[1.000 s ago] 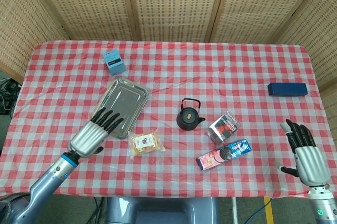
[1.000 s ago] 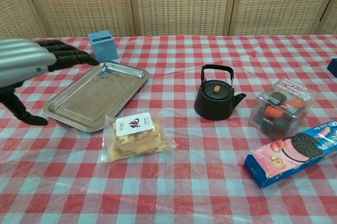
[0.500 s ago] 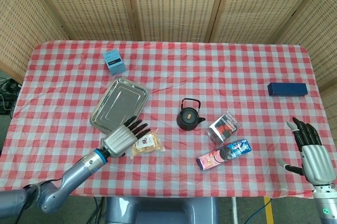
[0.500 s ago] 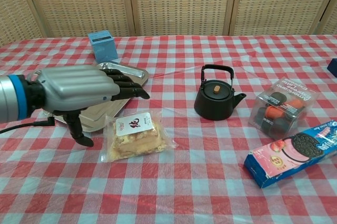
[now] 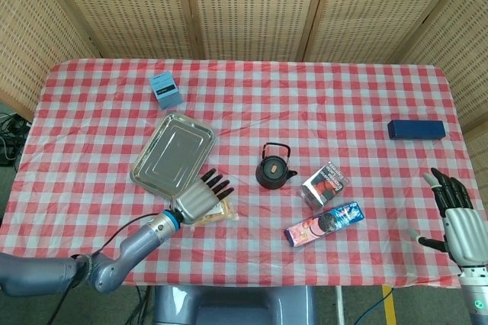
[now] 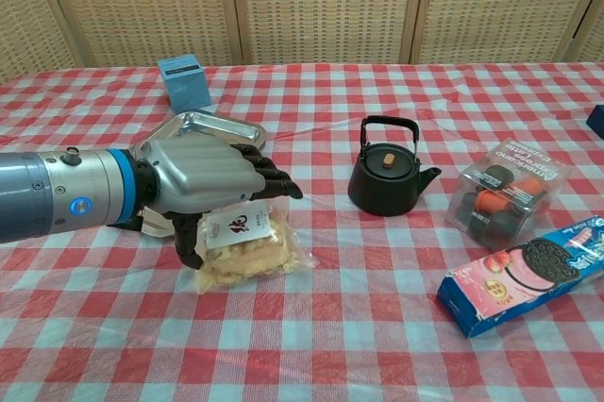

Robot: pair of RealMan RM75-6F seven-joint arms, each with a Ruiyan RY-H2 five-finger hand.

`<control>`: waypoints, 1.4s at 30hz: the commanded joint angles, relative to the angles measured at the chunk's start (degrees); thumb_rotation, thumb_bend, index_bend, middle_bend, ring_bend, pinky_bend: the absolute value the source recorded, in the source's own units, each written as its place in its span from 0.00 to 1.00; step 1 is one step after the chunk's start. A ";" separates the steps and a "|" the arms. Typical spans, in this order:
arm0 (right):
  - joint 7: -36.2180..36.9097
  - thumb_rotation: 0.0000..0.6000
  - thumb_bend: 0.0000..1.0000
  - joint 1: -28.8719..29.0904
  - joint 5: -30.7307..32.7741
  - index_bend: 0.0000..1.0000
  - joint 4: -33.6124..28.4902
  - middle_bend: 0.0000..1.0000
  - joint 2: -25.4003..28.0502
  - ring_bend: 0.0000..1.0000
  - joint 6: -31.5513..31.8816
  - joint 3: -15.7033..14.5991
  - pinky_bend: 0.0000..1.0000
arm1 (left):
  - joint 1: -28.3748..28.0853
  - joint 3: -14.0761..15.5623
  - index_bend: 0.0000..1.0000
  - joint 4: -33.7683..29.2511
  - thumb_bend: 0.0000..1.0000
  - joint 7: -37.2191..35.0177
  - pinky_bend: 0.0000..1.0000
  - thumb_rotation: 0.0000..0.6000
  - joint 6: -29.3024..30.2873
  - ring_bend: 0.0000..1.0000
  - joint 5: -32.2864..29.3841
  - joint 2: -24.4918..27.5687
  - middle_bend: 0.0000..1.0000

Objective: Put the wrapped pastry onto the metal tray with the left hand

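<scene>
Checked tablecloth covers the whole table. Metal tray sits left of centre, bare, tilted diagonally in the head view. Left hand is over the wrapped pastry, which lies on the cloth just beside the tray's near corner. Fingers stretched forward side by side above the top of the wrapper, thumb down at the packet's left edge. Whether it actually grips the pastry, cannot tell; looks like a reach, not a hold. Black kettle stands right of the pastry, apart from it. Cookie pack, clear snack tub, dark blue box and small light blue box are all well away. Right hand at the table's right edge, fingers spread, holding nothing.

Risks, judged: the wrapper is slick and soft, so a flat-handed close could slide it away or crush the pastry. A loose pinch may drop it short of the tray. The arm is low and close to the tray rim, so lifting could nudge the tray.
</scene>
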 commanded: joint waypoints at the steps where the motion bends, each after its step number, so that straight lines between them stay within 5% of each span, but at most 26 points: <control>1: 0.34 1.00 0.06 -0.04 -0.11 0.00 0.11 0.00 0.05 0.00 0.12 0.02 0.00 | -1.31 1.01 0.06 0.48 0.08 1.25 0.07 1.00 1.33 0.00 -1.83 -1.11 0.00; 5: 0.87 1.00 0.06 -0.13 -0.41 0.00 0.20 0.00 0.12 0.00 0.44 -0.01 0.00 | -1.35 1.58 0.29 0.18 0.31 -0.30 0.21 1.00 3.44 0.11 -0.44 -1.61 0.15; 9: 1.09 1.00 0.06 -0.26 -0.52 0.00 0.20 0.00 0.16 0.00 0.74 0.03 0.00 | -0.81 1.99 0.39 -0.18 0.39 -2.93 0.26 1.00 5.98 0.17 2.74 -0.83 0.24; 18: 1.19 1.00 0.06 -0.35 -0.51 0.00 0.17 0.00 0.26 0.00 0.81 0.07 0.00 | 1.27 2.17 0.40 -3.05 0.41 -10.43 0.26 1.00 10.71 0.18 10.47 4.82 0.24; 27: 0.29 1.00 0.06 -0.39 -1.14 0.00 -0.25 0.00 0.15 0.00 0.95 -0.18 0.00 | 2.91 1.78 0.39 -2.95 0.40 -13.30 0.25 1.00 13.18 0.18 10.75 11.15 0.23; 42: -0.49 1.00 0.06 -0.16 -1.30 0.00 -0.41 0.00 -0.10 0.00 0.45 -0.34 0.00 | 2.88 -0.69 0.40 9.79 0.40 -19.53 0.25 1.00 11.21 0.18 5.11 6.78 0.22</control>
